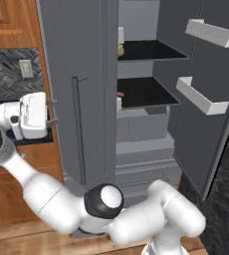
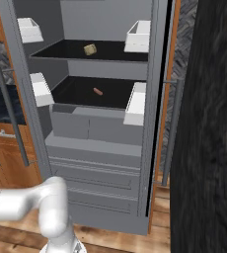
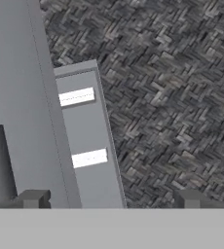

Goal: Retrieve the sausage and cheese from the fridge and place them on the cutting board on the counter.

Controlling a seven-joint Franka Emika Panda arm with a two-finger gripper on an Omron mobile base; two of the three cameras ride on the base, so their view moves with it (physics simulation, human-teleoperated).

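lying mid-shelf on the fridge's [image 2: 81, 143] lower dark shelf, sausage [image 2: 98, 91] points its long axis across the shelf. cheese [image 2: 90, 49] sits one shelf up. gripper [image 1: 51, 111], jaws spread and empty, hangs well left outside, aimed away.

The white arm with dark joints [image 1: 136, 219] rises from the lower right of the left base view, folds at a dark elbow, and reaches toward nine o'clock. The two-finger gripper [image 1: 53, 111] points toward three o'clock, nothing between its parted dark fingers [image 3: 33, 198].
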